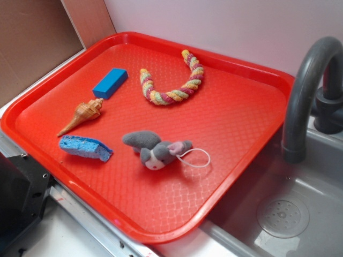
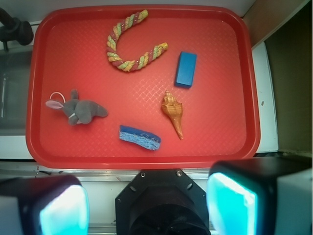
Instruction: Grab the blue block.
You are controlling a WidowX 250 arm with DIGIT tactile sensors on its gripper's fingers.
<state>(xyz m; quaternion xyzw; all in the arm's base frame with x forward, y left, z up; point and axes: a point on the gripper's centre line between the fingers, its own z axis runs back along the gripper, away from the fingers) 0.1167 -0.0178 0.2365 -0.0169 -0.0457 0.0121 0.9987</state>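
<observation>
A: What is the setting?

B: A pale table carries a big red tray with a raised rim and a diamond-textured plastic floor. A white wall sits behind it and a brown panel stands at one corner. Beside the tray there is a grey sink with a round drain and a dark curved faucet.

A: And what lies on the tray?

B: The largest is a twisted rope toy bent into a U, with pink, yellow and green strands. Next comes a soft grey stuffed mouse with a pink ear and a white string loop, lying on its side. Then a pale blue sponge, porous and ragged at the edges, and a tan spiral seashell tapering to a point.

A: Where is the blue block?

B: It lies flat on the tray near the corner by the brown panel, close to one end of the rope toy and just beyond the seashell's wide end. It is smooth, saturated blue and sharp-edged.

A: Do the views differ?

B: The wrist view looks straight down, so the whole tray outline shows, and the end effector appears along its bottom edge. The exterior view shows the sink basin clearly.

A: Is the end effector holding anything?

B: No. Its two teal-tinted fingers stand spread wide, released, over the table edge, clear of the tray.
</observation>
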